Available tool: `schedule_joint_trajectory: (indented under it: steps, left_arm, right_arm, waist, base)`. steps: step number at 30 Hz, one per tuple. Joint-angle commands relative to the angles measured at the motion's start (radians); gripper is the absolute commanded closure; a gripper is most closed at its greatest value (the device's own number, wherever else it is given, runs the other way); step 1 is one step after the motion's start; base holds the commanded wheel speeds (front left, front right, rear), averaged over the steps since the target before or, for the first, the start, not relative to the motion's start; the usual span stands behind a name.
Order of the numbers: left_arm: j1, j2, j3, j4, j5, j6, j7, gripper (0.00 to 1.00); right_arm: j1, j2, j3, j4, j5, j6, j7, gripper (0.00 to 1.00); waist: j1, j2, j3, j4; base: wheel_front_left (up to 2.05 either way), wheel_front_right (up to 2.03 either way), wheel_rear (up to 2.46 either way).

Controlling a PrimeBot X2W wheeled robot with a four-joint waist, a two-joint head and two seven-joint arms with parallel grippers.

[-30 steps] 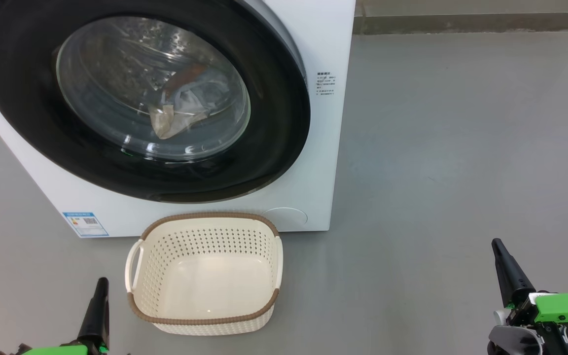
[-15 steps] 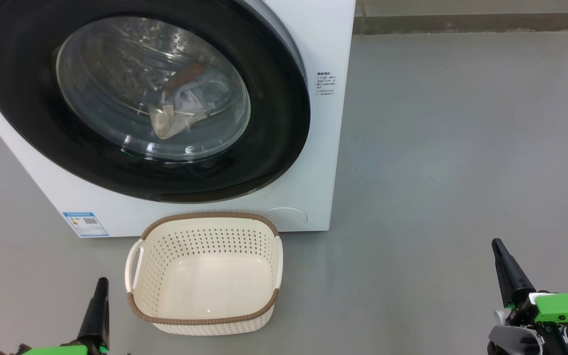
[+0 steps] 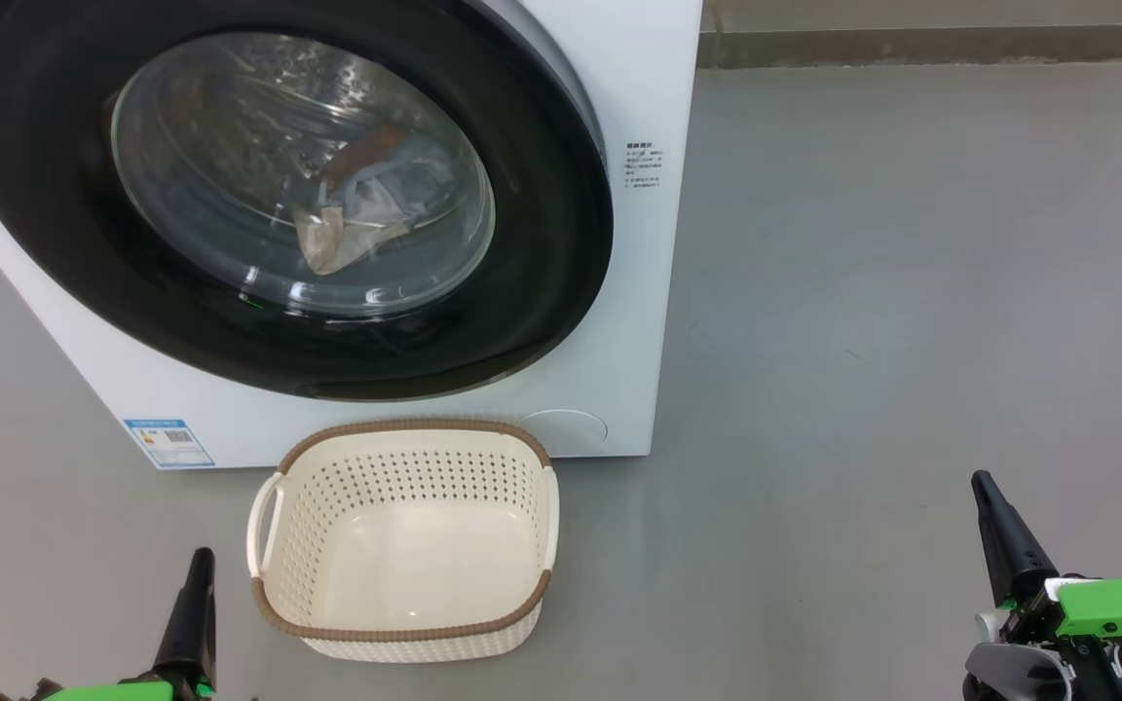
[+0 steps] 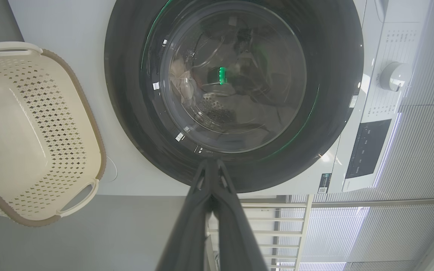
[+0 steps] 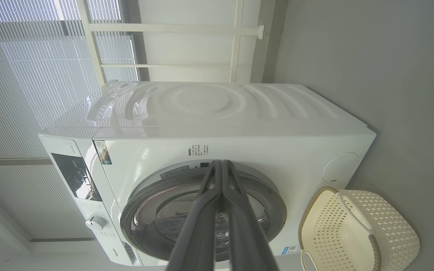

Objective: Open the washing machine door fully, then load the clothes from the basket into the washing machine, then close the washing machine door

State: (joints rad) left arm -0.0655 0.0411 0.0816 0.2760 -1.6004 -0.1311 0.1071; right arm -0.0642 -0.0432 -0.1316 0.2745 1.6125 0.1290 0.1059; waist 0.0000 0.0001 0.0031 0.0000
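Washer (image 3: 649, 78) door (image 3: 542, 292) sits shut, with clothes (image 3: 366, 204) behind its glass in the drum. The basket (image 3: 412, 425) stands just in front of the washer. A blue label (image 3: 168, 443) marks the washer's lower left front and small black print (image 3: 643, 166) sits right of the door; neither is legible. The left gripper (image 3: 201, 560) and right gripper (image 3: 982, 482), fingers pressed together, hang well in front of the washer.
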Motion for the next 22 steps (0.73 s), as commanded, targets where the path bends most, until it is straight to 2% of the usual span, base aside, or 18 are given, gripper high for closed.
schedule_joint_trajectory:
  steps: [1,22]
  left_arm:
    - [-0.042,0.009,0.032,-0.031,-0.008,0.000,0.006,1.00]
    - [-0.042,0.009,0.032,-0.031,-0.008,0.000,0.006,1.00]
  right_arm:
    - [-0.044,-0.008,0.018,-0.030,-0.004,0.002,0.007,1.00]
    - [-0.044,-0.008,0.018,-0.030,-0.004,0.002,0.007,1.00]
  waist:
    - [0.0000,-0.0001,0.000,0.000]
    - [0.0000,-0.0001,0.000,0.000]
  base:
    - [0.00,0.00,0.00]
    - [0.00,0.00,0.00]
